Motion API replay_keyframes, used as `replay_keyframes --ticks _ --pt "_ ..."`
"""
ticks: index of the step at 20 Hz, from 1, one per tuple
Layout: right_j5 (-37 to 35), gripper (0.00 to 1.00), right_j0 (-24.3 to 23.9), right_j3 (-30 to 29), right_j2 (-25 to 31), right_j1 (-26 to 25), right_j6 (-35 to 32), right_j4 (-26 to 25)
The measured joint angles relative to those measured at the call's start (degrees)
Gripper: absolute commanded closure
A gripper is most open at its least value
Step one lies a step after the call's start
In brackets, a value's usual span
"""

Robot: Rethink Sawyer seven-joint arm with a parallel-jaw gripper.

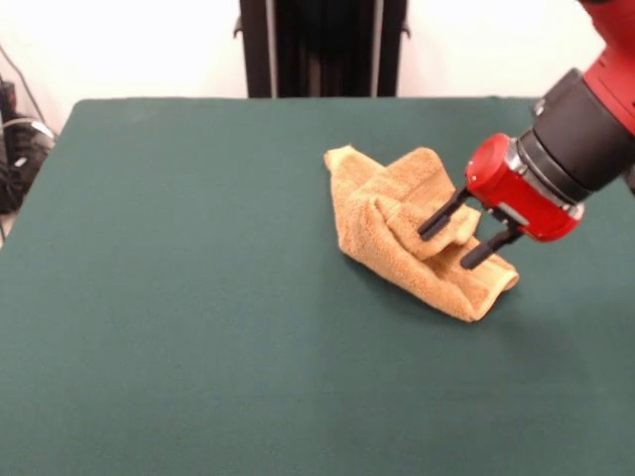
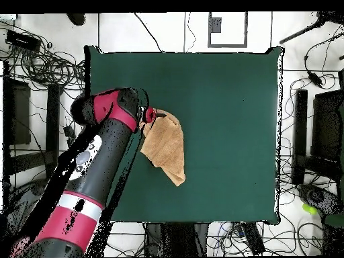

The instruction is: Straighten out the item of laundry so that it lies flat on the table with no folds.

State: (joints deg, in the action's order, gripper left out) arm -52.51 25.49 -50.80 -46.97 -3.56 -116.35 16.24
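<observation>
One crumpled orange towel (image 1: pixel 412 228) on one green table (image 1: pixel 179 297), one end effector (image 1: pixel 455 240) spread open against its folds.

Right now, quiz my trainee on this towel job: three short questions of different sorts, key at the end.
1. True or false: the towel lies flat with no folds.
2. How do the fingers of the gripper stand? A) spread open at a raised fold B) shut, away from the towel C) hidden
3. Fill in: the towel rests on the green ____.

Key:
1. False; it is bunched in layers.
2. A
3. table
</observation>
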Motion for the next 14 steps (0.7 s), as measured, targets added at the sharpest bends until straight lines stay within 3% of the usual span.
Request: replay_keyframes --ticks 14 --pt "-6.4 0.0 0.0 5.6 -3.0 -4.7 -2.7 0.3"
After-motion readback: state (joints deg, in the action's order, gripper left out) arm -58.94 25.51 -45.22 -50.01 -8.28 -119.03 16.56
